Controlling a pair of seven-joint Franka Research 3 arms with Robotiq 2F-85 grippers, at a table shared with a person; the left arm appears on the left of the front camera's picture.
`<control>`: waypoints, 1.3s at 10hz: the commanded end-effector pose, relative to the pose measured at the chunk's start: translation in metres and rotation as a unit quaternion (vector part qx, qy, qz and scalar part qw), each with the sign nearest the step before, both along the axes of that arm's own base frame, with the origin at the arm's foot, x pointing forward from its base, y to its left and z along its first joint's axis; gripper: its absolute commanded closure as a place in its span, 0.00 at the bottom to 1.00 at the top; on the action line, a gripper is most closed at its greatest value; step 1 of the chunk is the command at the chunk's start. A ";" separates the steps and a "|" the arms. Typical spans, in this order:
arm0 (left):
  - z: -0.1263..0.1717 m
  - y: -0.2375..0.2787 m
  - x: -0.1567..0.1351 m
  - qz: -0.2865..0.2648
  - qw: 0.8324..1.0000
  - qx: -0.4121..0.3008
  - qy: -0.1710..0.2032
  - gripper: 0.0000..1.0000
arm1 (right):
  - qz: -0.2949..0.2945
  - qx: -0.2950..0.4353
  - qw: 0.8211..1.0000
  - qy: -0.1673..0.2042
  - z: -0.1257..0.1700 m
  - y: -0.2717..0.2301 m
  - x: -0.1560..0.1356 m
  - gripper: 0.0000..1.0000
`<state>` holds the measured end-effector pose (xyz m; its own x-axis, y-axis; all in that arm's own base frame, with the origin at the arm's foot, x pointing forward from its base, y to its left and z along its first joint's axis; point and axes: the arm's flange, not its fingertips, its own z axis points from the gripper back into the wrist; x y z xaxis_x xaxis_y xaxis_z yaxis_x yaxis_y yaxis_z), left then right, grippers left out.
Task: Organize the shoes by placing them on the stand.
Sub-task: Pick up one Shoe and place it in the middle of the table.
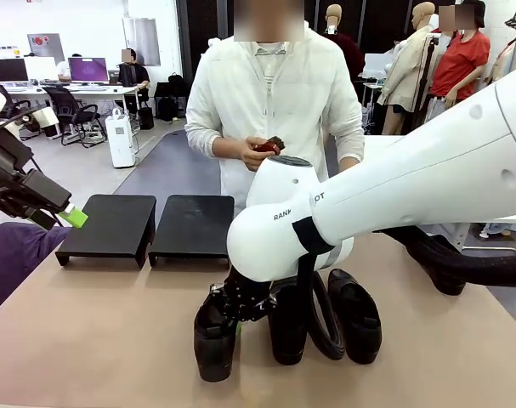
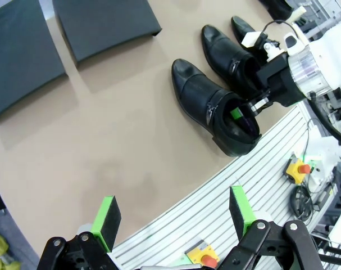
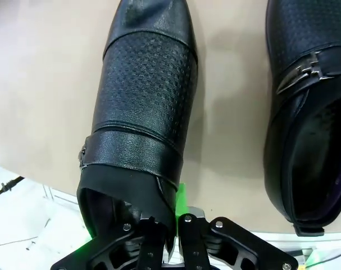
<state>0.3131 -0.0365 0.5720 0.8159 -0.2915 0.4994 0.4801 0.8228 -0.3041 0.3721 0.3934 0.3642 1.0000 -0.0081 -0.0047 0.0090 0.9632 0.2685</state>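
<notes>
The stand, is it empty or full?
Empty. The stand has two bare tops; the shoes sit on the table instead.

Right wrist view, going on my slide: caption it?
Right gripper shut on the collar of a glossy black leather slip-on shoe.

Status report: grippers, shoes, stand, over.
Left gripper open, hovering. Right gripper shut on leftmost shoe, at its collar. Stand: nothing on it. Path looks unobstructed.

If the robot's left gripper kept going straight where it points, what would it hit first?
The left gripper would probably meet the bare tan tabletop, not the nearby glossy black leather shoe, though depth is hard to judge.
</notes>
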 end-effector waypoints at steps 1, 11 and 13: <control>0.001 0.001 0.000 -0.009 1.000 -0.011 -0.001 0.00 | 0.003 0.018 1.000 -0.006 0.005 0.008 0.002 0.47; 0.001 0.001 0.000 -0.009 1.000 -0.011 -0.001 0.00 | -0.001 0.021 0.998 -0.051 0.056 -0.044 0.027 0.00; 0.001 0.001 0.000 -0.009 1.000 -0.011 -0.001 0.00 | 0.007 0.036 0.999 -0.036 0.058 -0.044 0.029 0.00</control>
<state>0.3131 -0.0364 0.5720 0.8159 -0.2913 0.4994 0.4799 0.8229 -0.3042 0.4070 0.3478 0.4267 0.9946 -0.0253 0.1007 -0.0070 0.9515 0.3074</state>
